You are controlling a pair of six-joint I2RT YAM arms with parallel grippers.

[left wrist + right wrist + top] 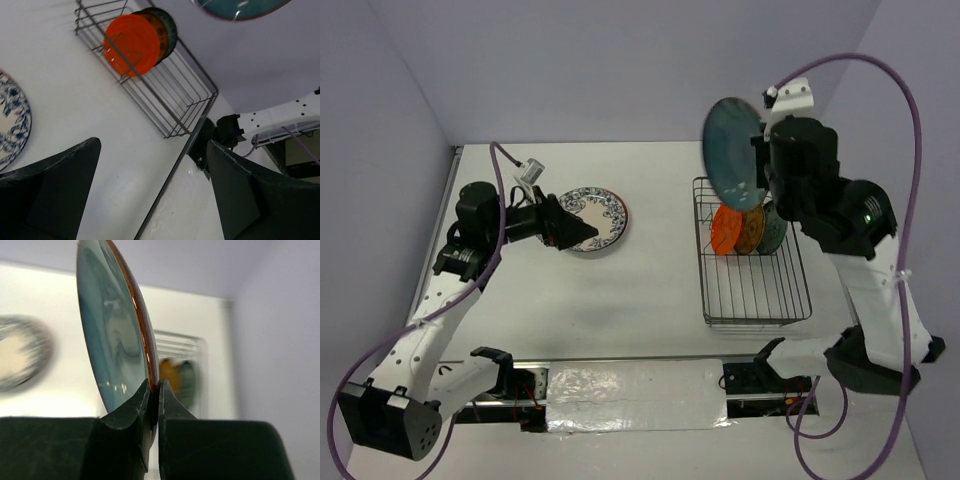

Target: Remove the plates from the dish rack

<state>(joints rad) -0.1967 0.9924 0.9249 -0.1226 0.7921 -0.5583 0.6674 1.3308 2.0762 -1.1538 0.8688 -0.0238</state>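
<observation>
My right gripper (758,168) is shut on the rim of a large teal plate (730,150) with a reddish-brown edge and holds it upright, high above the dish rack (790,300). In the right wrist view the fingertips (146,395) pinch the plate's (112,340) lower edge. Three plates stand in the rack's far end: an orange one (726,230), a brownish patterned one (751,230) and a dark teal one (773,233). A white floral plate (605,215) lies flat on the table. My left gripper (586,232) is open and empty, well above the table.
The rack (170,100) with the orange plate (131,44) shows in the left wrist view, as does the floral plate's edge (12,125). A dark rail (620,362) and a silver mat (630,395) run along the near table edge. Walls close the left, back and right.
</observation>
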